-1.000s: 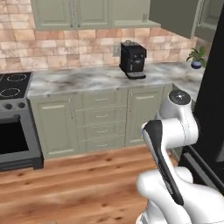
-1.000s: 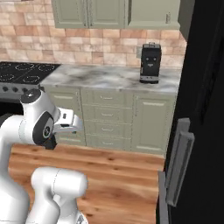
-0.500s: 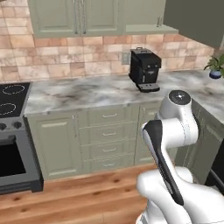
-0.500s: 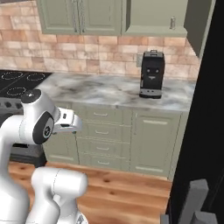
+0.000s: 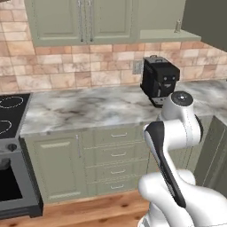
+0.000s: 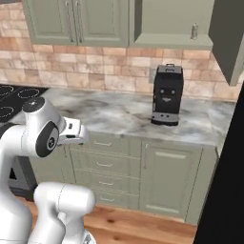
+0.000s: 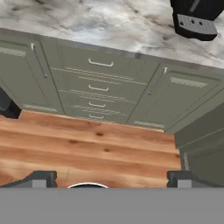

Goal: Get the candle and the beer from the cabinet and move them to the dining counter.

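A simulated kitchen seen from a mobile robot facing a run of sage-green base units under a grey-white marbled worktop (image 5: 88,108). High on the wall hangs the cabinet (image 5: 84,20), sage green and open, to the right of a closed unit with recessed-panel doors and two long vertical silver bar handles (image 5: 85,18) meeting at the centre; in the right base view that closed unit (image 6: 78,21) sits at the upper left. A tan stone-tile backsplash (image 5: 80,66) runs between the cabinet and the worktop. A black coffee machine (image 5: 158,84) stands on the worktop below the cabinet, and a black cooktop (image 5: 9,115) with an oven below it lies at the far left. Beneath the worktop is a stack of drawers (image 5: 113,155) with short horizontal handles, flanked by cupboard doors. The white arm is folded low in front of these units. In the hand view the gripper (image 7: 109,179) points down and forward at the plank wood floor (image 7: 87,144) and the drawer fronts, its two dark fingertips (image 7: 41,178) spread wide apart at the bottom edge with nothing between them. The cabinet is far above the gripper and well apart from it, up and to the right of where the hand is aimed. With the cabinet open, either the candle or the beer can likely be seen. A small pale item on the cabinet's shelf (image 5: 178,25) is too small to identify.
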